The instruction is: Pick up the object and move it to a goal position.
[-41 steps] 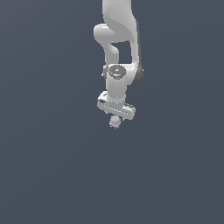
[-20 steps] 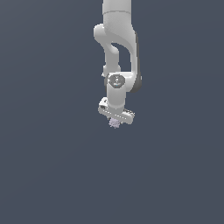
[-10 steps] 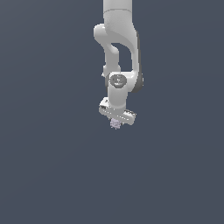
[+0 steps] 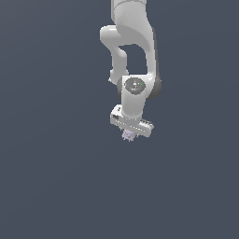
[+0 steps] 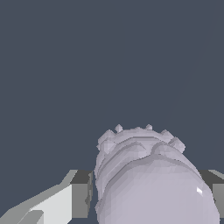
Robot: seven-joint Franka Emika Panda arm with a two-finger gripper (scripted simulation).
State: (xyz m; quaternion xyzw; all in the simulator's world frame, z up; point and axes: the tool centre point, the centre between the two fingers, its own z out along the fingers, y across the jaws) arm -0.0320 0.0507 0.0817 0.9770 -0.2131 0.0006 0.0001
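Dark slate-grey background fills both views, with no edge or horizon to be made out. Nearest the wrist camera, the lump [image 5: 148, 183] sits clamped between the two fingers [image 5: 81, 194], its long axis running straight away from the lens, spiky end farthest. Its near end is cut off by the frame. Farther off, in the exterior view, the gripper [image 4: 128, 135] hangs below the arm [image 4: 133, 60]; the lump [image 4: 128, 136] barely peeks out beneath it.

All around you is one flat, dark slate-blue backdrop [image 4: 51, 177]. You can find no seam between wall and floor. The light falls evenly on it.
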